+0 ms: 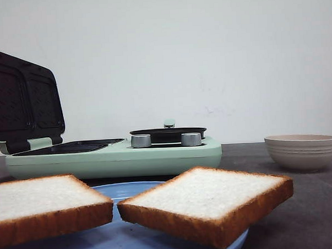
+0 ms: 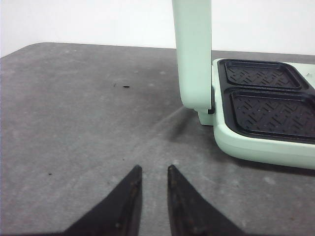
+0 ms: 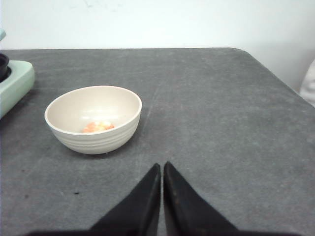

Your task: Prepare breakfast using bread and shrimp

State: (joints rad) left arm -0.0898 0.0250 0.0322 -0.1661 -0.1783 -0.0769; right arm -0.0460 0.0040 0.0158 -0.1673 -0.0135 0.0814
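- Shrimp (image 3: 98, 126) sits in the cream bowl (image 3: 93, 119), ahead of the right pincer (image 3: 162, 169), which is nearer and shut empty.
- Bread (image 1: 208, 202) rests on the blue plate (image 1: 127, 236).
- Left pincer (image 2: 151, 172), narrowly parted, faces the sandwich maker (image 2: 261, 118) across the desk (image 2: 83, 123).

The front view sits very low, almost level with the tabletop (image 1: 319, 217), looking forward toward the far wall. It is nearest the two bread slices (image 1: 208, 202) on a blue plate (image 1: 121, 242), with the mint-green sandwich maker (image 1: 112, 157) beyond.

The left wrist view looks down over the left end effector (image 2: 151, 169) across the tabletop toward its far left corner, close to the sandwich maker's open lid and hinge; both views share this appliance.

The right wrist view looks over the right end effector (image 3: 162, 167) toward the far right corner, taking in the beige bowl (image 3: 93, 119), which the front view also shows, and an end of the sandwich maker.
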